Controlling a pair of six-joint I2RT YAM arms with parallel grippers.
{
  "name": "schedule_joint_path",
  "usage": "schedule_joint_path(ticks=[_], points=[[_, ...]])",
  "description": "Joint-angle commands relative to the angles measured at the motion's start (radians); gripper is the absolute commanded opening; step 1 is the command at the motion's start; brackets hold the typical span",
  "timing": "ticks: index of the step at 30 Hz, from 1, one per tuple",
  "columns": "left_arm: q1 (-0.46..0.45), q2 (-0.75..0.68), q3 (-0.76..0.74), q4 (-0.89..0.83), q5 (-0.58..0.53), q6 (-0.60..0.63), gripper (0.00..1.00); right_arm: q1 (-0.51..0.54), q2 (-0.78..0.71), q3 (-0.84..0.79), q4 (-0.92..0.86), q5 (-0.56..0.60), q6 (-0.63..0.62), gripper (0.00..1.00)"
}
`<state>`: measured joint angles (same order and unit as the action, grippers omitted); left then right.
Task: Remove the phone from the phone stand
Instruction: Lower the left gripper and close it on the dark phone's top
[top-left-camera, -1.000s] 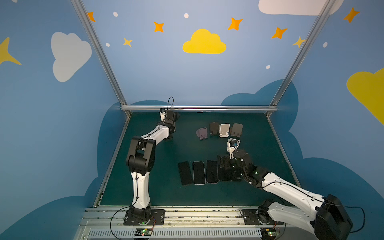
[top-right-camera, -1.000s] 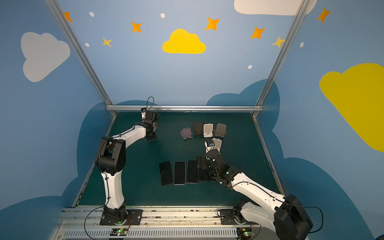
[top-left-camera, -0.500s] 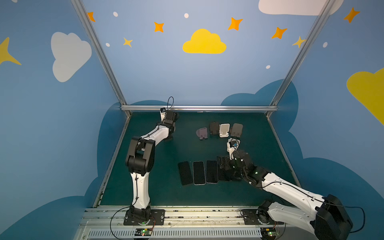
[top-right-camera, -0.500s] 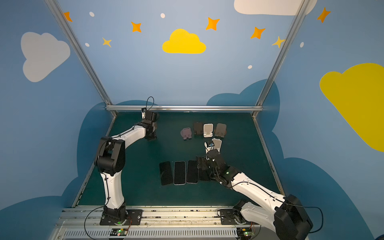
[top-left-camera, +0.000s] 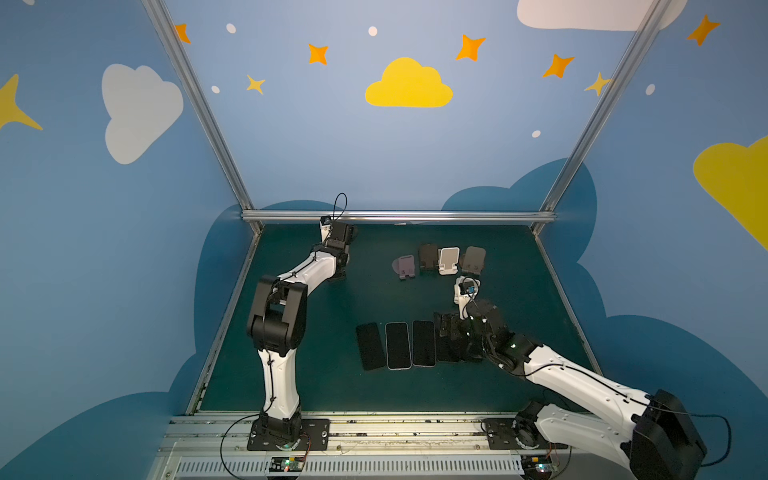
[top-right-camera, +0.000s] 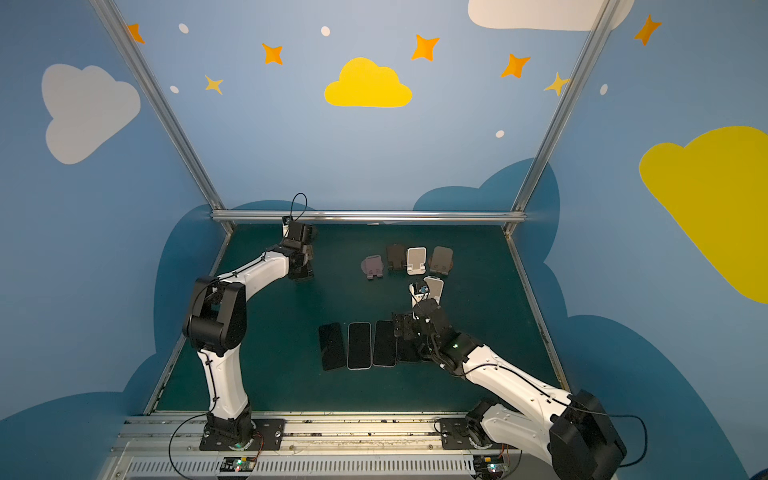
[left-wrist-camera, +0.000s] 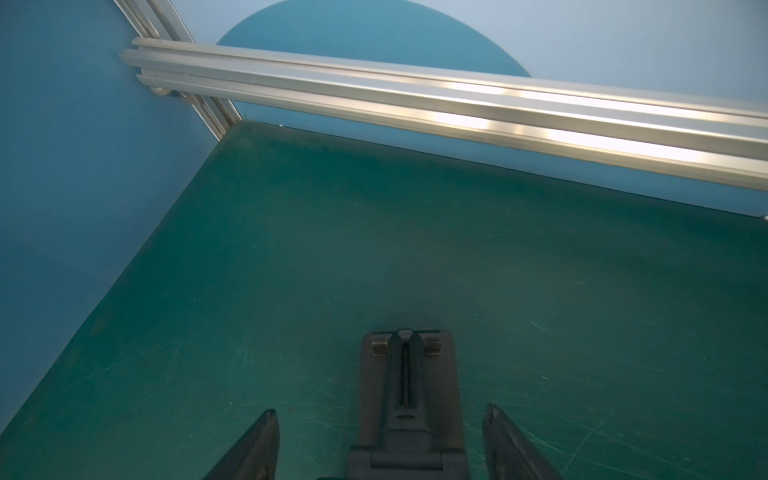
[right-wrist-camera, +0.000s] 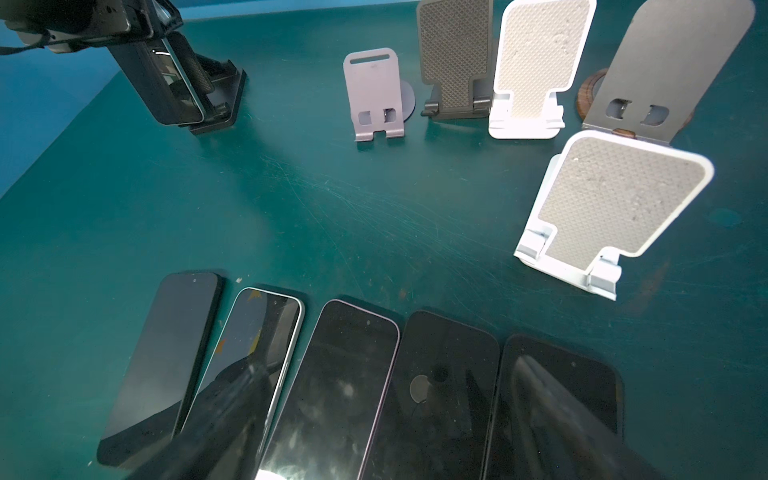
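At the back left of the mat a phone (right-wrist-camera: 183, 89) with a pale green edge leans in a black phone stand (right-wrist-camera: 222, 104). My left gripper (top-left-camera: 337, 274) comes down from above and is shut on the phone's sides. In the left wrist view the left gripper (left-wrist-camera: 380, 411) has its fingertips on either side of the black stand (left-wrist-camera: 409, 386), and the phone is hidden. My right gripper (top-left-camera: 453, 336) hangs open and empty just above a row of phones lying flat. Its fingers (right-wrist-camera: 224, 415) show only as dark blurs.
Several dark phones (right-wrist-camera: 349, 374) lie side by side on the green mat (right-wrist-camera: 332, 199). Behind them stand empty stands: lilac (right-wrist-camera: 374, 91), dark grey (right-wrist-camera: 453, 58), white (right-wrist-camera: 536, 70), grey metal (right-wrist-camera: 673, 62), and a nearer white one (right-wrist-camera: 615, 208). The metal back rail (left-wrist-camera: 415, 95) and the blue side wall are close to the left gripper.
My left gripper's jaws have drawn in slightly onto the phone. The left arm has shifted slightly, its elbow moving a little left and towards the front; the right arm has not visibly shifted.
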<state>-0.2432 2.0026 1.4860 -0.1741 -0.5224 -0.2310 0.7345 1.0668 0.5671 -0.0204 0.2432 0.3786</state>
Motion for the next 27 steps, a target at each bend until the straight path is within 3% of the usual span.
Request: schedule_joint_path(ticks=[1,27], points=[[-0.001,-0.059,-0.012,0.005,0.0,0.018,0.67,-0.004,-0.012,0.025,-0.007,0.001,0.004,0.91],[-0.001,-0.179,-0.106,-0.08,0.05,-0.014,0.65,-0.008,-0.012,0.025,-0.004,-0.034,0.028,0.91]])
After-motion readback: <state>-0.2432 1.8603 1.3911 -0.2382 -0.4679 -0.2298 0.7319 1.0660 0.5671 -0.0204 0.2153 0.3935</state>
